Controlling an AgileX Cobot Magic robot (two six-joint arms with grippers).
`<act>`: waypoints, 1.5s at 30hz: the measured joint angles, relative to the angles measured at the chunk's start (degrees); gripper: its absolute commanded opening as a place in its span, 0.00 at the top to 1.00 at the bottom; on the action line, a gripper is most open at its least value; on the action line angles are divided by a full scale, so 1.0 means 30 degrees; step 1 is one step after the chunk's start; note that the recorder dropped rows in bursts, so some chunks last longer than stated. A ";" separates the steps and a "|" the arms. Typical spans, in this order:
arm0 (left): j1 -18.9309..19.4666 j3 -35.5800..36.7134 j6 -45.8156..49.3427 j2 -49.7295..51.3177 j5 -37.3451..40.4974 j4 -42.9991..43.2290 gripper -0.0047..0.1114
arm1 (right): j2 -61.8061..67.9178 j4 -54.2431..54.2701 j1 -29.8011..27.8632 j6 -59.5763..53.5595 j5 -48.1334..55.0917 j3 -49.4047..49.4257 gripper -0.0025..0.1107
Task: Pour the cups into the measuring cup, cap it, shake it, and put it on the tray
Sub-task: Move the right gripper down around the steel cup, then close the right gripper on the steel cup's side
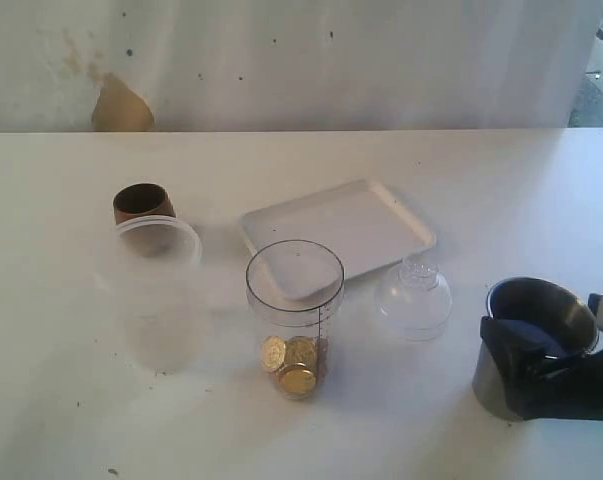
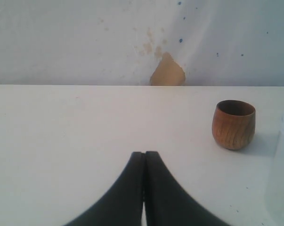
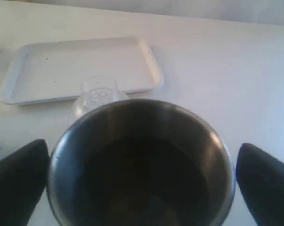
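Steel tumbler (image 1: pixel 534 345), near right edge of tabletop, straddled by right tool (image 3: pixel 142 179), jaws spread and unclamped, apparently for pickup; measuring cup (image 1: pixel 294 315) mid-tabletop, uncapped to receive; left tool (image 2: pixel 144 160) clenched, empty.

Left of the measuring cup (image 1: pixel 295 300), the frosted plastic cup (image 1: pixel 159 300) hides the lower front of the wooden cup (image 1: pixel 141 201). Behind the measuring cup, part of the tray (image 1: pixel 381 215) near rim shows only through its clear wall. Its black scale is too small to read, and the gold coins (image 1: pixel 297 365) in it are too blurred for markings. Right of it, the steel tumbler (image 1: pixel 539 300) is partly covered by the right gripper (image 3: pixel 142 183), which the picture's edge cuts off. The tumbler's dark inside shows no contents.
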 measured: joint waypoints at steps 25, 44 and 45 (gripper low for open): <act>0.0000 0.0000 0.0000 0.0000 0.0000 0.0000 0.96 | 0.9305 0.0421 0.0000 -0.1045 -0.6568 -0.0621 0.05; 0.0000 0.0000 0.0000 0.0000 0.0000 0.0000 0.96 | 1.1101 -0.0201 0.0000 -0.0876 -0.6568 -0.1625 0.05; 0.0000 0.0000 0.0000 0.0000 0.0000 0.0000 0.96 | 1.1101 -0.0201 0.0000 -0.0832 -0.6568 -0.1658 0.05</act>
